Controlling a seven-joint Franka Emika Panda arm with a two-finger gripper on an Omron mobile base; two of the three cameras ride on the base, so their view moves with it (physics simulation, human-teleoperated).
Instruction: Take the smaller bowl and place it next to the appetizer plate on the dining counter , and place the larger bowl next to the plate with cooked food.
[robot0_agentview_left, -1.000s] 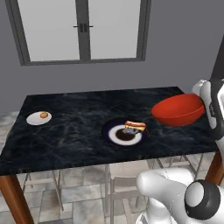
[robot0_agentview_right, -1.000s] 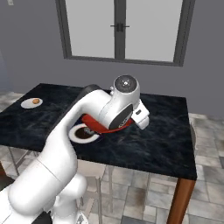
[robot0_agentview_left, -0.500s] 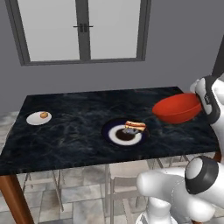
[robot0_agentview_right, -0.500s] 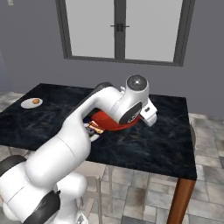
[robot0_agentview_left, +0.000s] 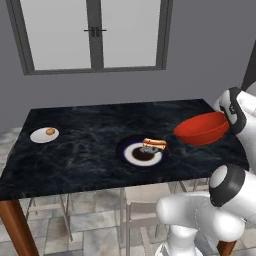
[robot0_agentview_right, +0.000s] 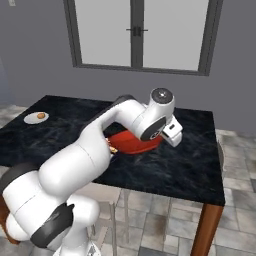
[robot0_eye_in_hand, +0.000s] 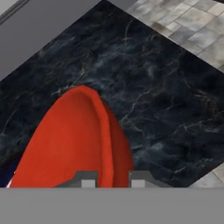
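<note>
My gripper (robot0_eye_in_hand: 110, 177) pinches the larger bowl (robot0_agentview_left: 201, 129) by its rim, tilted above the table (robot0_agentview_left: 85, 150) near its right edge; the plate with cooked food (robot0_agentview_left: 144, 151) sits at 9 o'clock, bare marble between.

Light is even and moderate across all views, flat as rendered scenes are, with no strong direction. The white robot arm in both base views is the brightest area, without glare. The black white-veined marble tabletop (robot0_agentview_left: 85, 150) carries a faint sheen and hardly any cast shadows. The wide glossy red bowl (robot0_eye_in_hand: 65, 144) shows soft shading along its rim. The hand view is coarse and slightly blurred; edges look undistorted.
</note>
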